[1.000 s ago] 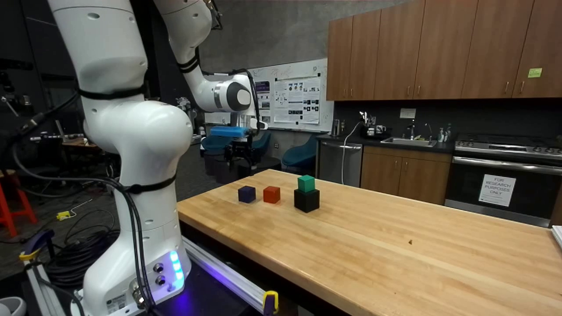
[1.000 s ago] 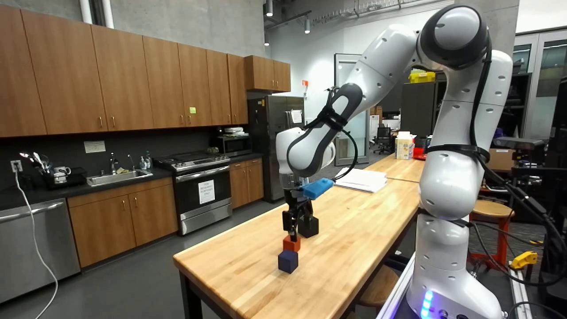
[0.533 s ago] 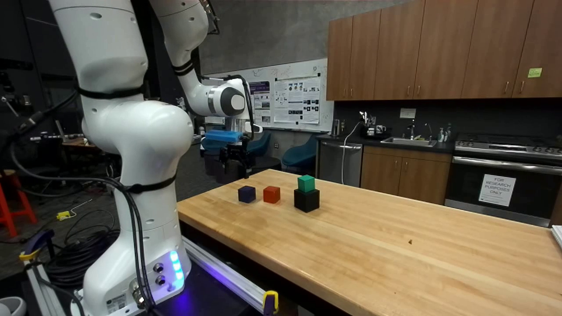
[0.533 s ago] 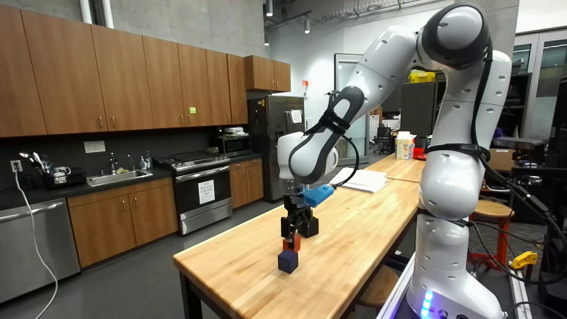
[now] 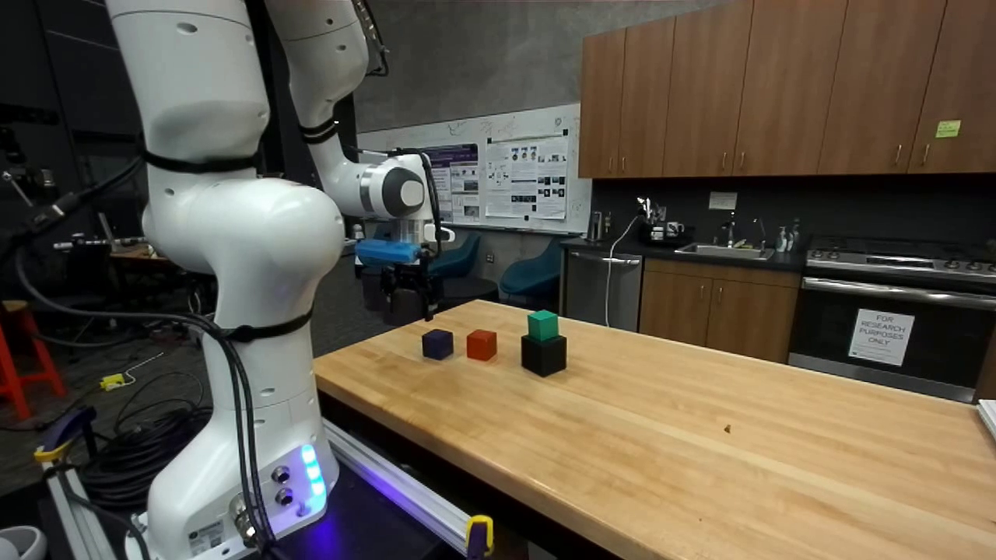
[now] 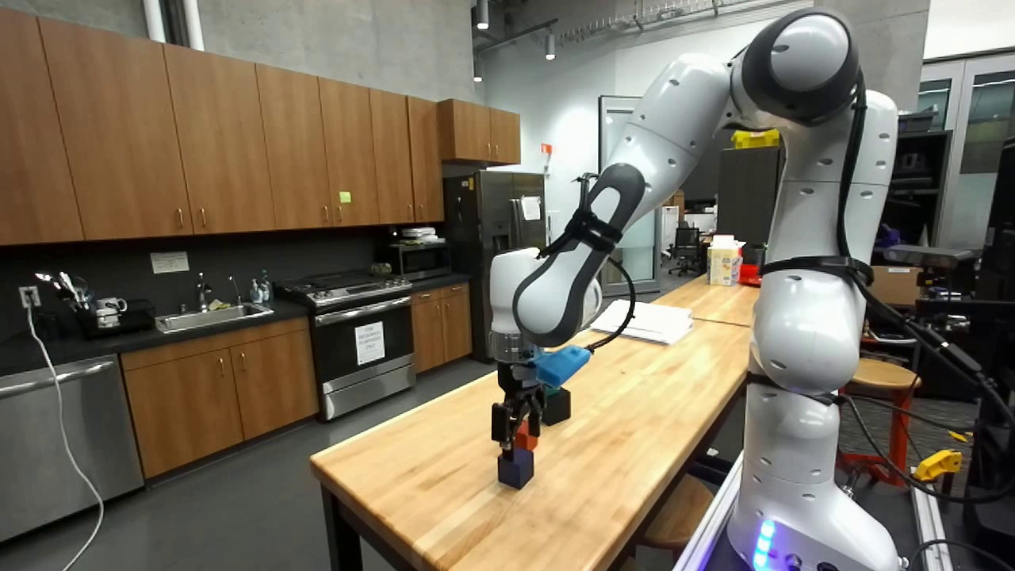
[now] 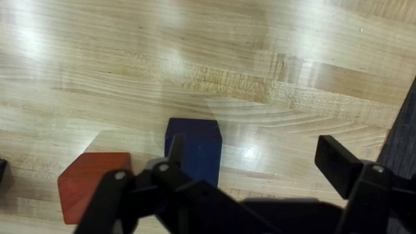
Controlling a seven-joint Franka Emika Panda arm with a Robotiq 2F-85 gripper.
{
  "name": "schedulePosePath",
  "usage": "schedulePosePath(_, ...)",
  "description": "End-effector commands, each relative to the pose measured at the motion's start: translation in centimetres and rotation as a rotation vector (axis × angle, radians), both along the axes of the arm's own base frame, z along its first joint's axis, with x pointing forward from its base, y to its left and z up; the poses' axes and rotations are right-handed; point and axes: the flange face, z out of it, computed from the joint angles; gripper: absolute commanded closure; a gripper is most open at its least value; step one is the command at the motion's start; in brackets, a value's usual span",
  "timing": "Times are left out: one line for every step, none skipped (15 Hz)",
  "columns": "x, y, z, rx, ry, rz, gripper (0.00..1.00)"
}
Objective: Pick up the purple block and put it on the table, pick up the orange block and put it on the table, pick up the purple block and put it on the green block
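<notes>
The purple block (image 5: 437,344) rests on the light-wood table (image 5: 661,443), with the orange block (image 5: 482,345) a short gap away beside it. The green block (image 5: 542,324) sits on top of a larger black cube (image 5: 543,355). Above the tabletop, near the purple block, my gripper (image 6: 521,441) hangs open and holds nothing. In the wrist view the jaws stand wide apart; one finger overlaps the purple block (image 7: 203,148), while bare wood shows across most of the gap. The orange block (image 7: 94,172) lies outside that finger, partly covered by it.
A stack of white paper (image 6: 646,319) lies farther along the table. The table's edge (image 7: 395,120) runs close to the gripper's right finger in the wrist view. A blue piece (image 6: 563,365) is fixed at the wrist.
The gripper has come lower and shifted from above the orange block towards the purple block. Its jaws stay wide apart. All the blocks stand where they were.
</notes>
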Motion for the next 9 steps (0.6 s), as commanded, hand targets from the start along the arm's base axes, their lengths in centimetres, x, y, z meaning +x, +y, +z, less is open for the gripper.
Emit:
schedulePosePath(0.5,0.6,-1.2,-0.004,-0.021,-0.002,0.00)
schedulePosePath(0.7,0.6,-1.6,-0.005,-0.026,-0.001,0.00)
schedulePosePath(0.8,0.7,-1.9,-0.007,-0.029,0.000,0.00)
schedulePosePath(0.9,0.7,-2.2,-0.013,-0.033,0.004,0.00)
schedulePosePath(1.1,0.7,-2.5,-0.021,-0.037,0.008,0.00)
schedulePosePath(1.2,0.6,-2.8,-0.028,-0.039,0.012,0.00)
schedulePosePath(1.3,0.5,-3.0,-0.036,-0.038,0.014,0.00)
schedulePosePath(1.5,0.4,-3.2,-0.048,-0.043,0.020,0.00)
schedulePosePath(1.7,0.4,-3.4,-0.057,-0.045,0.026,0.00)
